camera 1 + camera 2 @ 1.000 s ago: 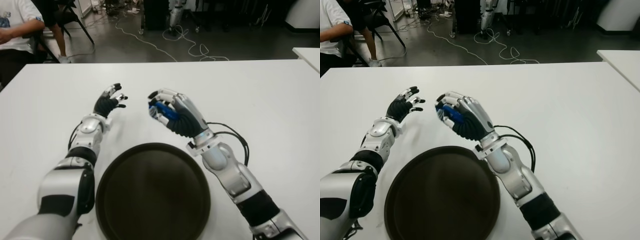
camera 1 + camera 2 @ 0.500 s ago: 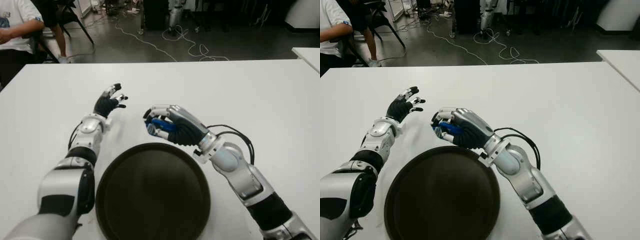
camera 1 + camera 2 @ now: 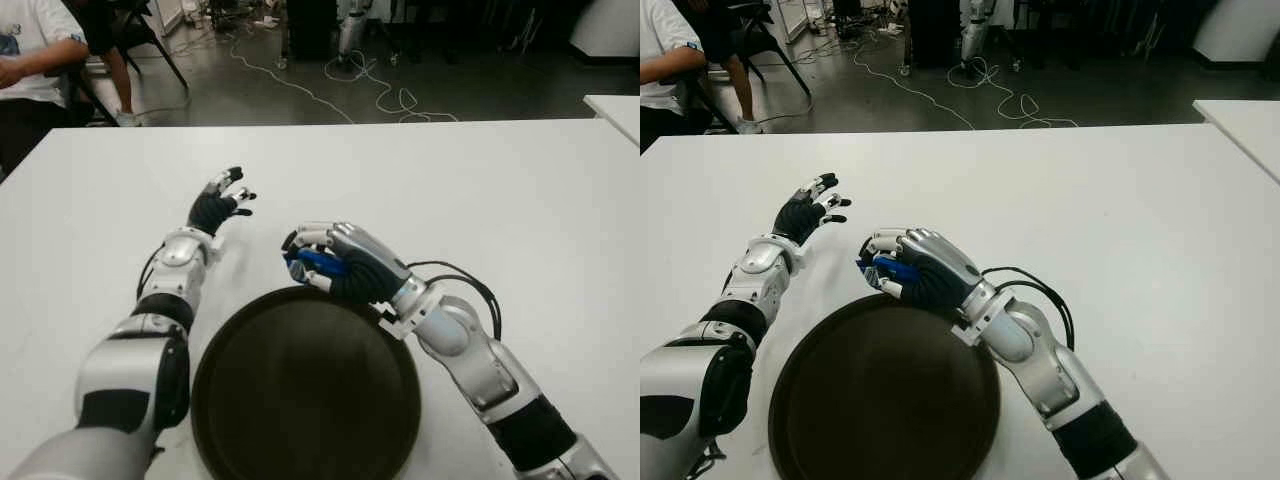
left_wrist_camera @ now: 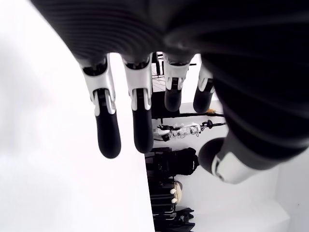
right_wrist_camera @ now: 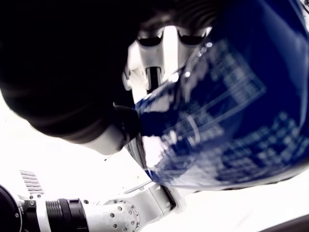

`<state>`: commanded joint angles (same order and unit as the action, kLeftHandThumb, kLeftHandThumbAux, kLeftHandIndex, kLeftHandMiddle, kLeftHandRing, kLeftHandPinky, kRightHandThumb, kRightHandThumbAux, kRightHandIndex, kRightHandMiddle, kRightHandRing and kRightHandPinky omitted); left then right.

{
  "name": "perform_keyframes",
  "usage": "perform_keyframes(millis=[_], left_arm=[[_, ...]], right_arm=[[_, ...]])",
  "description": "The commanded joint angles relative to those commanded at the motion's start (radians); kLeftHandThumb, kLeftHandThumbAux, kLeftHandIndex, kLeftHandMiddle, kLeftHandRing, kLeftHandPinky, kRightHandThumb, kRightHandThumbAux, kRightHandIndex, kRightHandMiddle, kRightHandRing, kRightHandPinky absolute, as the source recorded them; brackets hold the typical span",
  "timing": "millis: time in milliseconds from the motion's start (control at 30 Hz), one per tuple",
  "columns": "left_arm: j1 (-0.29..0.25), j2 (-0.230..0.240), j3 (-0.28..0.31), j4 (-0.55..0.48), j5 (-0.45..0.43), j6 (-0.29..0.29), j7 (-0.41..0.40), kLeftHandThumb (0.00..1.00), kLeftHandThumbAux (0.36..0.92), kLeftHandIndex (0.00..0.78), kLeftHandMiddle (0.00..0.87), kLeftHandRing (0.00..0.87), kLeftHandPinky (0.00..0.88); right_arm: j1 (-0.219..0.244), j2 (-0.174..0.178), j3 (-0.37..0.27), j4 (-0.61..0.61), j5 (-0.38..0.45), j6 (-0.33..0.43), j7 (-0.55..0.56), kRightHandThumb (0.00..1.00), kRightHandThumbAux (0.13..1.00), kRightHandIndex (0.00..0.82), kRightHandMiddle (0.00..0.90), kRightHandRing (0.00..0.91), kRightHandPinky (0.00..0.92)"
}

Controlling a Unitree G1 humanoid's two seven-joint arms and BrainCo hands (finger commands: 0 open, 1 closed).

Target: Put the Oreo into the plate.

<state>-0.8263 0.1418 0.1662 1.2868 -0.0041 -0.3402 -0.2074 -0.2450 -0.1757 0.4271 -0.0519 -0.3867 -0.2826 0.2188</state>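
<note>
The Oreo [image 5: 231, 111] packet is glossy blue foil or plastic, catching bright highlights. The plate [image 3: 305, 390] is dark, smooth and faintly sheened. The table [image 3: 520, 190] is smooth matt white. The right hand [image 3: 335, 262] has shiny silver plates over ribbed black rubber.

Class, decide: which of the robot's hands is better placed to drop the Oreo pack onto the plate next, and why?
The right hand. It already grips the blue Oreo pack at the far rim of the dark plate. The left hand is open, holds nothing, and sits farther from the plate.
</note>
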Motion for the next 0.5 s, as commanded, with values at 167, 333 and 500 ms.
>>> perform_keyframes(millis=[167, 333, 500], left_arm=[[0.002, -0.001, -0.003, -0.002, 0.003, -0.004, 0.001, 0.226, 0.641, 0.016, 0.084, 0.255, 0.375], [0.003, -0.002, -0.007, -0.004, 0.005, -0.008, 0.004, 0.226, 0.654, 0.013, 0.080, 0.248, 0.366], [0.003, -0.004, -0.009, -0.005, 0.007, -0.012, 0.010, 0.208, 0.668, 0.011, 0.081, 0.248, 0.371]], right_arm=[[0.002, 0.002, 0.004, -0.033, 0.010, 0.097, 0.072, 0.696, 0.731, 0.433, 0.751, 0.765, 0.735], [-0.006, 0.004, 0.007, -0.009, 0.017, 0.155, 0.119, 0.695, 0.730, 0.433, 0.755, 0.767, 0.746], [0.010, 0.028, 0.027, 0.027, 0.014, 0.212, 0.137, 0.697, 0.729, 0.433, 0.758, 0.772, 0.755]])
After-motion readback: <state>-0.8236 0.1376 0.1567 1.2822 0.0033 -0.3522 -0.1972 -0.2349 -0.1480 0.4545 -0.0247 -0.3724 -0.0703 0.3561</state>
